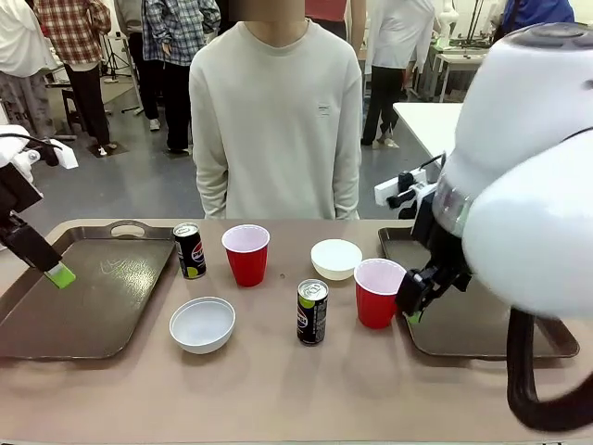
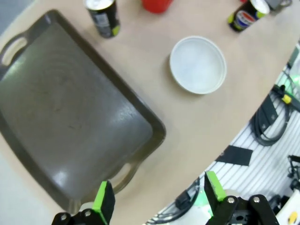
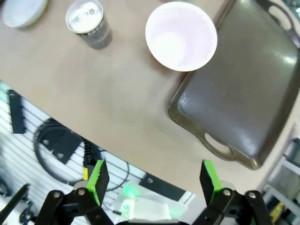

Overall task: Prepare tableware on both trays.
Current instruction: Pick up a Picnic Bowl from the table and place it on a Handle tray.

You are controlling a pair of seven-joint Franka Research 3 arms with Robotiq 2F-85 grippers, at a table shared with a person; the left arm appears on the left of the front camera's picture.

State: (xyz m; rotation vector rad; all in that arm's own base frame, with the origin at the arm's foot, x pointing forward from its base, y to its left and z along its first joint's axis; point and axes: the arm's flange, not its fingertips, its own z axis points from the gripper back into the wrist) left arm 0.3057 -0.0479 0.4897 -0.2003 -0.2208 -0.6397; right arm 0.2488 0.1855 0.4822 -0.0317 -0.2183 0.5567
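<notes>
Nearest the counter's near edge, left of the middle, the near white bowl sits upright. To its right, about the middle of the counter, the near Pepsi can stands upright, slim and black. Just right of the can is the right red cup, mouth up and white inside. It stands on the counter just beside the left rim of the right tray.

This dark brown tray lies at the counter's right end (the robot's white right arm covers much of it). The right gripper hangs over the tray's left rim close to the right red cup. Its green-padded jaws are spread wide and released, with nothing between them.

At the counter's left end lies the matching left tray, one cut-out handle toward the far edge. The left gripper hangs above its left side, also spread wide and grasping nothing.

Farther back, between the trays, three more pieces stand in a row on the counter. The far white bowl is right of the middle and the left red cup left of it. The far Pepsi can stands just beside the left tray's right rim.

Beyond the far edge a person in a pale sweatshirt stands facing the counter.
</notes>
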